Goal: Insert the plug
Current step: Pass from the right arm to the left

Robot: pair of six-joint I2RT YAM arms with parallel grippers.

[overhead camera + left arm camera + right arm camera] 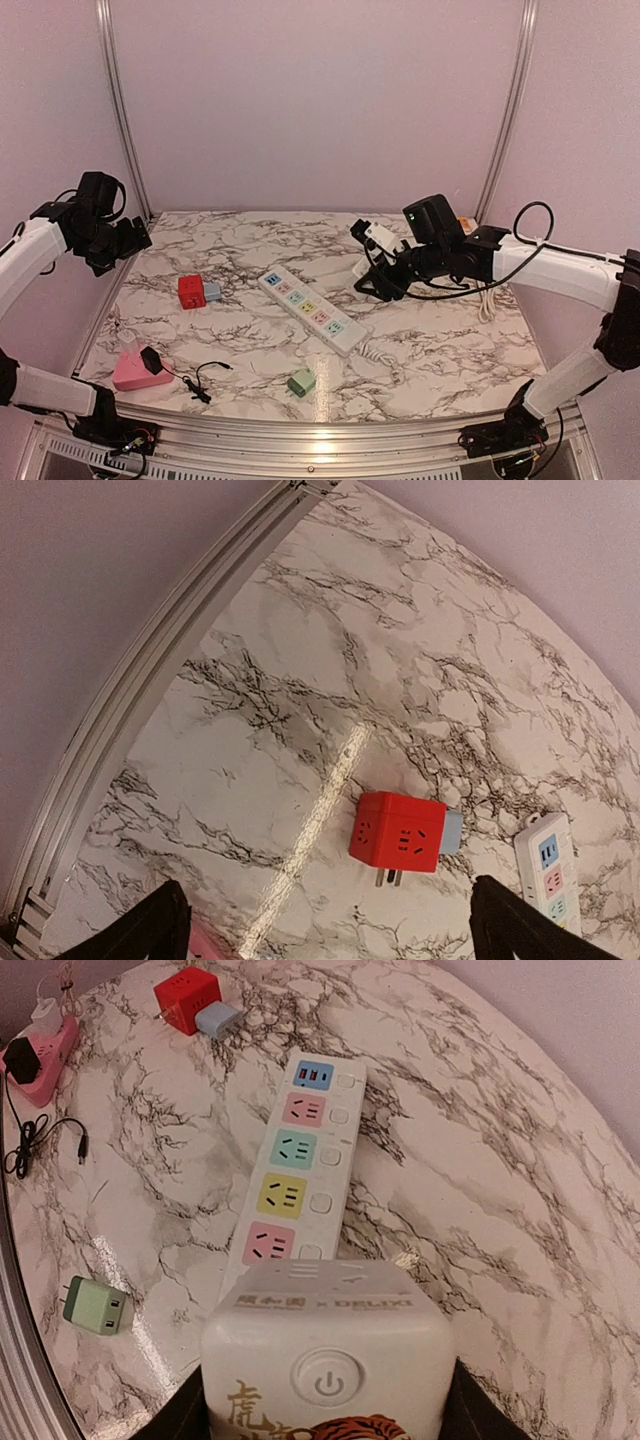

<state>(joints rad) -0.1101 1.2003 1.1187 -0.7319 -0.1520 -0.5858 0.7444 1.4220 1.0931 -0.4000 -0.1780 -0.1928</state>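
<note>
One cube plug [325,1350] pinched in my right end effector [328,1415]; I'd square it over the power strip [295,1175] ahead, then press

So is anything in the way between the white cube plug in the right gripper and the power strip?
Nothing visible does. The white cube plug hangs near the power strip, whose coloured sockets all look empty; the green adapter lies off to one side.
</note>
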